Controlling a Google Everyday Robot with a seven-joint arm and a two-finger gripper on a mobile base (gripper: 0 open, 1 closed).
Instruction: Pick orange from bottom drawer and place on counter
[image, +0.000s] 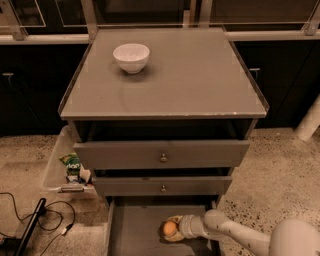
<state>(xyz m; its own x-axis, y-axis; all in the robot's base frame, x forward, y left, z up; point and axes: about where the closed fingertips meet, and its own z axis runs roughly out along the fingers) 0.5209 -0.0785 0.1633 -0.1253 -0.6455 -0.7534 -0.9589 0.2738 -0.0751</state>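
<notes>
The orange (170, 228) is in the open bottom drawer (134, 234), right of its middle, at the foot of the cabinet. My gripper (171, 229) reaches in from the right on its white arm (235, 233), and its fingers sit above and below the orange, closed against it. The orange is just rising off the drawer's floor. The counter (190, 75) is the broad grey top of the cabinet, far above the gripper.
A white bowl (131, 56) stands on the counter's back left. Two knobbed drawers (162, 156) sit partly open over the bottom drawer. A clear bin (54, 167) with snack packets stands to the left. Black cables (45, 220) lie on the floor.
</notes>
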